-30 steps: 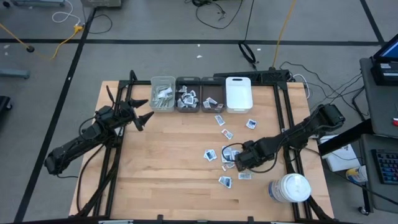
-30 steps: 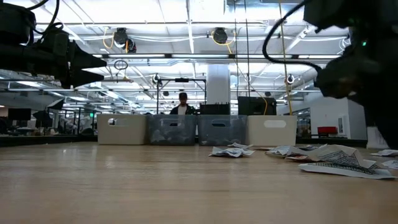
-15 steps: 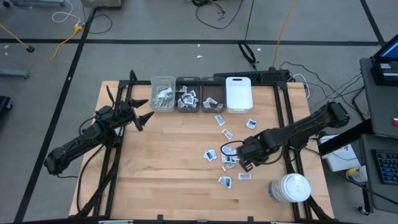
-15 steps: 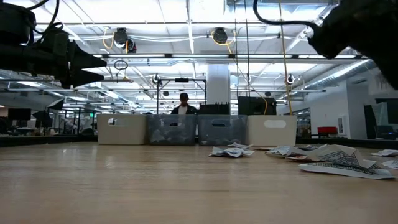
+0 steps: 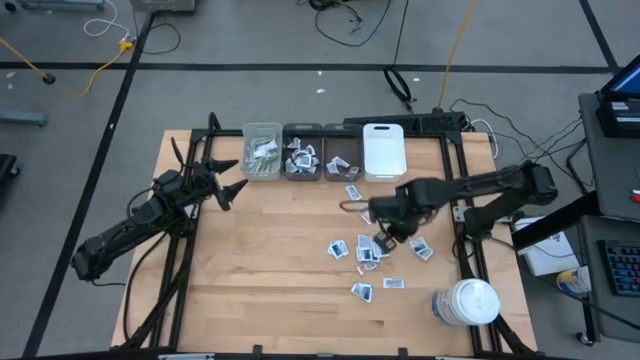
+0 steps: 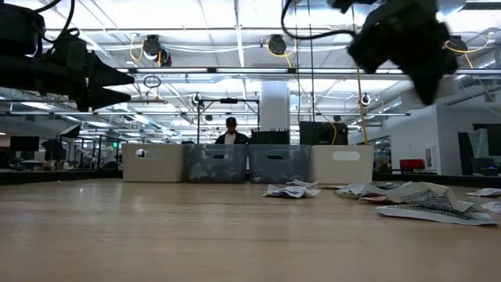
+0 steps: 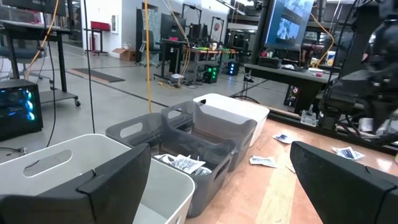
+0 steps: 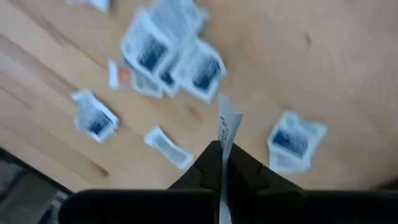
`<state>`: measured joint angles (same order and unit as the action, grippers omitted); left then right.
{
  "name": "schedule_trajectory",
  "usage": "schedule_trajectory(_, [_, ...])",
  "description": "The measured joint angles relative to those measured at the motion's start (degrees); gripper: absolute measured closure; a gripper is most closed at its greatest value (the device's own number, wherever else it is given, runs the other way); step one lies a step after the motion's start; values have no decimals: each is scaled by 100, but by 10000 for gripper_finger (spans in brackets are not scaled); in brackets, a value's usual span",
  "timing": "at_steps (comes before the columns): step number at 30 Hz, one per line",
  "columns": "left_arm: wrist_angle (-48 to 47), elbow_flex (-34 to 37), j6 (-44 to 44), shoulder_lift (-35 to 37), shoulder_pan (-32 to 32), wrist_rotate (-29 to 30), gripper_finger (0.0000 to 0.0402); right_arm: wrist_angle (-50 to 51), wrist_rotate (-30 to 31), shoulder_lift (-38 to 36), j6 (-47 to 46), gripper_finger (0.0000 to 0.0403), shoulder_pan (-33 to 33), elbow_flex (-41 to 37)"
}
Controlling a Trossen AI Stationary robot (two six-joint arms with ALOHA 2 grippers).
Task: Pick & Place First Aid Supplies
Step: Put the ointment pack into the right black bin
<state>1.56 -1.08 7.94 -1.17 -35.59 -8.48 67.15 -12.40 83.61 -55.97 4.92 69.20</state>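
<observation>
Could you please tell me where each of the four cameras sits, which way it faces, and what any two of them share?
High view: overhead, looking straight down on the table; both arms show, the right gripper above scattered sachets.
Low view: table height, facing the bins; the right arm hangs above.
Left wrist view: on the left gripper, facing the bins; its open fingers show.
Right wrist view: looking down at the sachets; shut fingers pinch a sachet.
Shared: high and right wrist views both show the sachet cluster.

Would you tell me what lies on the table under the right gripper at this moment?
Under the right gripper, whose fingers pinch one sachet on edge, loose sachets lie scattered on the wooden table. The fingers hide whatever lies directly beneath them.
</observation>
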Motion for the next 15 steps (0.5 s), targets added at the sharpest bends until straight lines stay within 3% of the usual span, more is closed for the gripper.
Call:
schedule_trajectory(7, [0,0,0,0,2,1,9,103,12,400,1245,403,-1173,418])
schedule_trajectory(15, [0,0,0,0,1,1,9,553,12,1262,2490,403,-2263,1446])
